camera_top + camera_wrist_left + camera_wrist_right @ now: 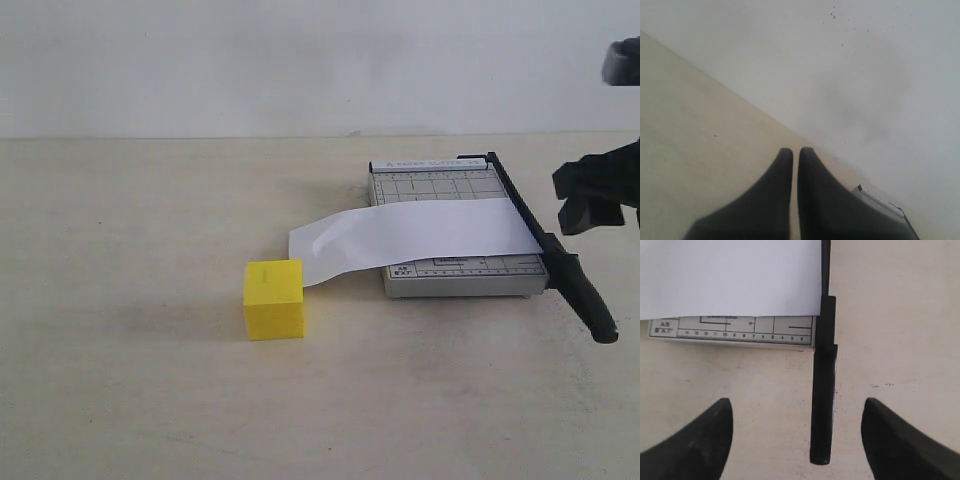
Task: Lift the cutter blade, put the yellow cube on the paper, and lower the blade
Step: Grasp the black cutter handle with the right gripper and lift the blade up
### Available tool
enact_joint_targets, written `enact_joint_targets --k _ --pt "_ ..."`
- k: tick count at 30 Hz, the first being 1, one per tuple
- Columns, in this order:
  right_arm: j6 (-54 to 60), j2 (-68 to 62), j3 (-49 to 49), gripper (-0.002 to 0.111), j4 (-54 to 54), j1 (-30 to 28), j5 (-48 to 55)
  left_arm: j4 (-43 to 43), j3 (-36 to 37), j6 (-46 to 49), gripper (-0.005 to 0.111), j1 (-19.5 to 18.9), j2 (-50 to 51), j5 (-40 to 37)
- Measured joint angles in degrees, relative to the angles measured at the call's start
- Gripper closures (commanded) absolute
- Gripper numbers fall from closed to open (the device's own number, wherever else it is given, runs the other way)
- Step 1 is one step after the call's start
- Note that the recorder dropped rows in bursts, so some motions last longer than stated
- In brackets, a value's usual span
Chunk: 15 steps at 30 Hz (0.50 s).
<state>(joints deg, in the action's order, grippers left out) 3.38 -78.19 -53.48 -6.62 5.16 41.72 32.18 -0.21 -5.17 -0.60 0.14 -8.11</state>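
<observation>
We see our right hand (797,405), fingers wide apart, above the lowered cutter blade (823,405), the yellow cube (273,298) well apart from it. Our left hand (795,152) has its fingers almost together.

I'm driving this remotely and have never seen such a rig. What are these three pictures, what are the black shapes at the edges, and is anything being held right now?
This is a two-armed robot. Each arm ends in a two-fingered hand with a camera on its wrist. The wide picture comes from a separate camera watching the table. On it stands a grey paper trimmer with the paper lying across it and the cutter blade down along its edge. The yellow cube sits on the table by the paper's loose end, not on it.

The black shape at the right of the wide picture is the right hand. Its wrist picture looks between its spread fingers at the blade's handle. It is open and holds nothing.

The other wrist picture shows the left hand, fingers together and empty, with only a corner of the trimmer in sight.
</observation>
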Motion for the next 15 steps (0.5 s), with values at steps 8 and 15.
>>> enact_joint_targets --k 8,15 --pt "1.92 -18.44 -6.12 0.039 4.29 0.0 6.5 0.0 0.0 -0.04 0.102 0.0 0.0 -0.48" --pt "1.92 -22.9 -6.39 0.04 4.89 0.0 3.88 0.0 0.0 -0.04 0.102 0.0 0.0 -0.48"
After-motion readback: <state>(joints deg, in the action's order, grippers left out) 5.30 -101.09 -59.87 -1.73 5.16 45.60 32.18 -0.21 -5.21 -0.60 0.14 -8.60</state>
